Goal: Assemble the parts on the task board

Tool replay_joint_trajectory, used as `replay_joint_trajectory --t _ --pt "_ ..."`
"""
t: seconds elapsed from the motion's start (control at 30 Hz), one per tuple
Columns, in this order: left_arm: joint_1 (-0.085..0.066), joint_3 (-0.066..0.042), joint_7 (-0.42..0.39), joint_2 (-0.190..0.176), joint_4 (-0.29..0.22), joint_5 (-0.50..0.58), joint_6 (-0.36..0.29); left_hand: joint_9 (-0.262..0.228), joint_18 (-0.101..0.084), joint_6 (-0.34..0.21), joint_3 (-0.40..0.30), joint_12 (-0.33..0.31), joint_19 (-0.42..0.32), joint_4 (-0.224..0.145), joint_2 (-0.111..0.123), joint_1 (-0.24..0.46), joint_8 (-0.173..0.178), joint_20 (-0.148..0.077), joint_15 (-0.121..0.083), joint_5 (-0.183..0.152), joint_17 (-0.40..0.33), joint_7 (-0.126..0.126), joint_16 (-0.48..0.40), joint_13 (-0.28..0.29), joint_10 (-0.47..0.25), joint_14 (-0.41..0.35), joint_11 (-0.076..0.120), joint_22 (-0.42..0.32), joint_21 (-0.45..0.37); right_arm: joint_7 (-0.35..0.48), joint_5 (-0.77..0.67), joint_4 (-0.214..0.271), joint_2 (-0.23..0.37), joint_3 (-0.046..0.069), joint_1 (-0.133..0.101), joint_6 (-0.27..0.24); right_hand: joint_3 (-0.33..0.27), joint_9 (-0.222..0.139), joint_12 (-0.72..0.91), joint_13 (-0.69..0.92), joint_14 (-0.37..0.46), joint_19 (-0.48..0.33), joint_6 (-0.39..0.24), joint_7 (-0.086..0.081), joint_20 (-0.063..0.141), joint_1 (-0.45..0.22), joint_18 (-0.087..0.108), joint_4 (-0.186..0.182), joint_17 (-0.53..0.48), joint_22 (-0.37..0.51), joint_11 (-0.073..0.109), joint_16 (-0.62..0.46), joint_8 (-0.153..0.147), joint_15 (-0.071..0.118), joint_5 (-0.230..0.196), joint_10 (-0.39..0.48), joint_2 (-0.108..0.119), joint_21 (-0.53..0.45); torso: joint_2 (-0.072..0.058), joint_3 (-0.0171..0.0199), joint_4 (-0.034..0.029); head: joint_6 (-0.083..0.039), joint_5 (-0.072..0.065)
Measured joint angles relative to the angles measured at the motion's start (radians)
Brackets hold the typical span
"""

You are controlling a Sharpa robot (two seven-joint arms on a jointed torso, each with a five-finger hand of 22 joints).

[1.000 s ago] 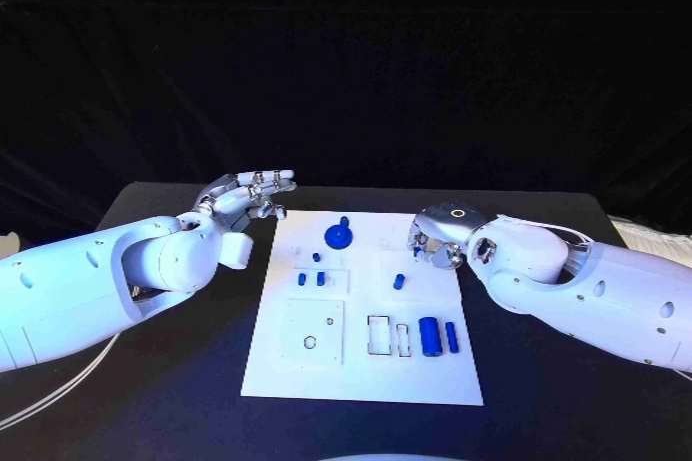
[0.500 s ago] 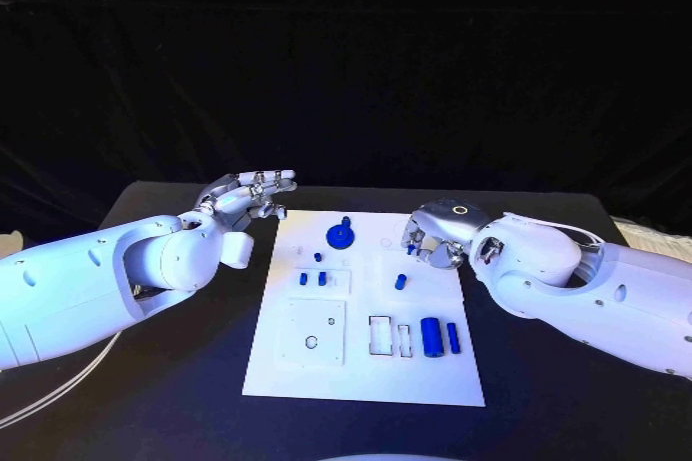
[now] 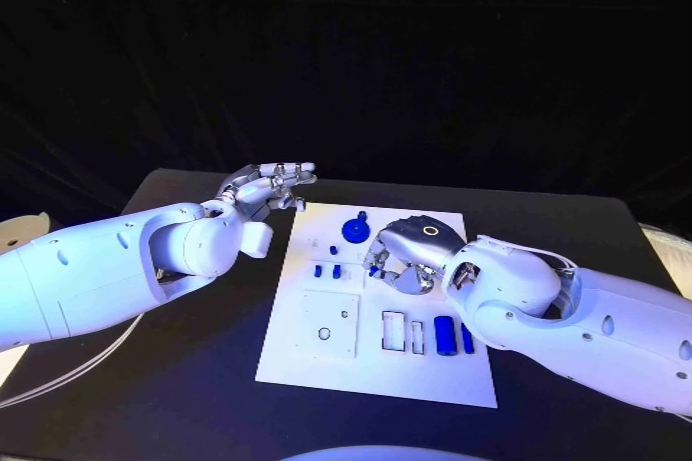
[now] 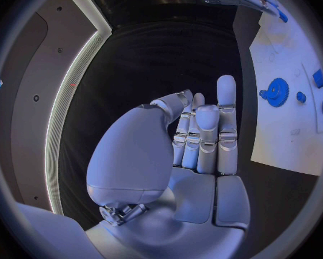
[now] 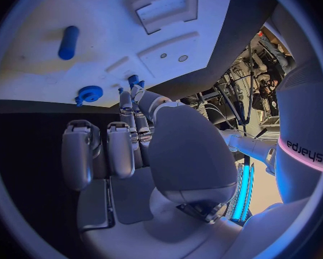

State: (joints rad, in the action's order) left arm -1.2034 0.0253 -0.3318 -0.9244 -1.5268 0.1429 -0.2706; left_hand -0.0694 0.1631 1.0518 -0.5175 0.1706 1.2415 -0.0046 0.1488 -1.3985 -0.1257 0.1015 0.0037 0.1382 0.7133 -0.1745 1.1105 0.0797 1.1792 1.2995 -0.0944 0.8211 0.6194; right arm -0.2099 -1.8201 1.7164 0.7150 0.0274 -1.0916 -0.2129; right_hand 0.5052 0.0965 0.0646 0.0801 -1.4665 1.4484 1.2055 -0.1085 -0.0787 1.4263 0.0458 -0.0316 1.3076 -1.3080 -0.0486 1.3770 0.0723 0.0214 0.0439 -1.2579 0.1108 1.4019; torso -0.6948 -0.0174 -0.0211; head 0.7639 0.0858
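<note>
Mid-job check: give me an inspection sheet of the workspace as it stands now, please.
Surface: black table, with the white board lying flat in the middle.
Job's things: gear at the board's far end; two pegs side by side nearer; two cylinders lying at the near right.
Clutter: nothing seen.
Hands: left robot hand over the table beside the board's far left corner, fingers straight, holding nothing; right robot hand over the board's middle, pinching a small blue part at its fingertips.
Cables: white cable on the table under the left arm.
Surroundings: black backdrop.
</note>
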Motion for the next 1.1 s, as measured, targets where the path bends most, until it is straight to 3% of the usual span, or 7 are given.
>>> replay_joint_trajectory --t 0.2,0.43,0.7,1.1 --pt "0.000 0.000 0.000 0.002 -0.004 0.000 0.001 0.000 0.000 0.000 0.000 0.000 0.000 0.000 0.000 0.000 0.000 0.000 0.000 0.000 0.000 0.000 0.000 0.000 0.000 0.000 0.000 0.000 0.000 0.016 0.003 -0.018 -0.055 -0.001 0.051 0.002 0.000 0.000 0.000 -0.001 0.000 0.000 0.000 0.000 0.000 0.000 0.000 0.000 0.000 0.000 -0.003 0.000 0.002 0.000 0.003 -0.003 0.000 0.000 0.000 -0.0012 -0.0007 0.023 0.033" --pt "0.000 0.000 0.001 0.003 -0.008 0.000 0.002 0.000 0.000 0.000 0.000 0.000 0.000 0.000 0.000 0.000 0.000 0.000 0.000 0.000 0.000 0.000 0.000 0.000 0.000 0.000 0.000 0.000 0.000 0.034 0.006 -0.051 -0.101 -0.004 0.087 0.005 0.003 -0.001 0.000 -0.003 0.000 0.000 0.000 -0.001 0.000 0.000 0.000 0.003 0.000 0.000 -0.004 0.000 0.004 0.000 0.005 -0.003 0.000 0.000 0.001 -0.0012 -0.0012 0.034 0.056" --pt "0.000 0.000 0.002 0.004 -0.009 0.000 0.004 0.000 0.000 0.000 0.000 0.000 0.000 0.000 0.000 0.000 0.000 0.000 0.000 0.000 -0.001 0.000 0.000 0.000 0.000 0.000 0.000 -0.001 0.000 0.046 0.008 -0.078 -0.119 -0.006 0.101 0.013 0.004 0.000 -0.001 -0.004 0.000 0.000 0.000 -0.001 0.000 0.000 0.000 0.004 0.000 0.000 -0.004 0.000 0.004 0.000 0.005 -0.003 0.000 0.000 0.001 -0.0006 0.0007 0.038 0.065" --pt "0.000 0.000 0.004 0.004 -0.009 0.000 0.006 0.000 0.000 0.000 0.000 0.000 0.000 0.000 0.000 0.000 0.000 0.000 0.000 0.000 -0.001 0.000 0.000 0.000 0.000 0.000 0.000 -0.001 0.000 0.049 0.008 -0.089 -0.122 -0.006 0.103 0.026 0.004 0.000 -0.002 -0.004 0.000 0.000 0.000 -0.001 0.000 -0.003 0.000 0.004 0.000 0.000 -0.004 0.000 0.003 0.000 0.004 -0.003 0.003 0.000 0.001 0.0006 0.0012 0.044 0.071"
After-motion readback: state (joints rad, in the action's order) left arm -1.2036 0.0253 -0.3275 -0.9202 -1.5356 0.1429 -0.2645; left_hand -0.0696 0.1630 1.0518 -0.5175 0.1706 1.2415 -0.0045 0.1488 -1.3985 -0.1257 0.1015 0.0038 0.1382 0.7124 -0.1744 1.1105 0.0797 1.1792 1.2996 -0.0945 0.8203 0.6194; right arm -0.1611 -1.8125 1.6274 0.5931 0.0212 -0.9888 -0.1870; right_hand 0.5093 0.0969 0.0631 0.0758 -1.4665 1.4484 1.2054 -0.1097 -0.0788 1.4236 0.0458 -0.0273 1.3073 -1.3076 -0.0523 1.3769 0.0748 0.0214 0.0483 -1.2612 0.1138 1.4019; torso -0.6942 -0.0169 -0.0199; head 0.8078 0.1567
